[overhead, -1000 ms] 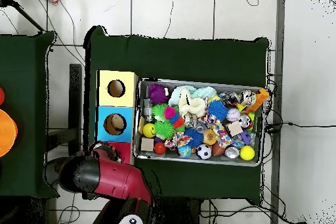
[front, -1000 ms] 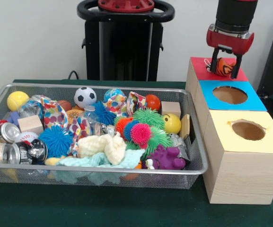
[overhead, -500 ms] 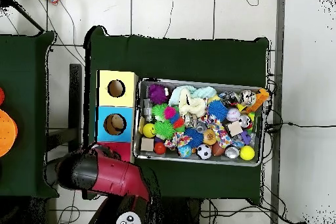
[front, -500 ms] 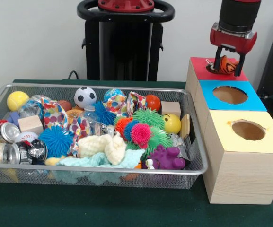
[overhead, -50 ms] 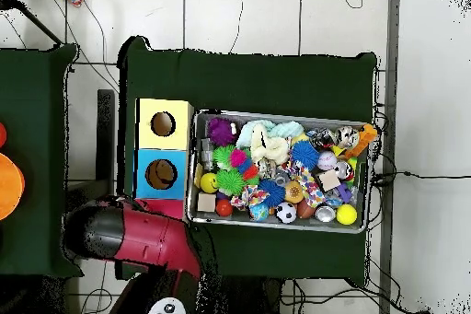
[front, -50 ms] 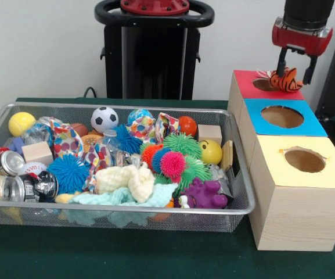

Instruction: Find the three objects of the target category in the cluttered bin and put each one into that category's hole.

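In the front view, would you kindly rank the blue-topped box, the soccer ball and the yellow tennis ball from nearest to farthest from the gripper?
From the gripper:
1. Blue-topped box, just below it.
2. Soccer ball, at the bin's back middle.
3. Yellow tennis ball, in the bin's far left corner.

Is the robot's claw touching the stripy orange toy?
Cannot tell. In the front view, the gripper hangs around the orange striped toy over the red box; contact is unclear.
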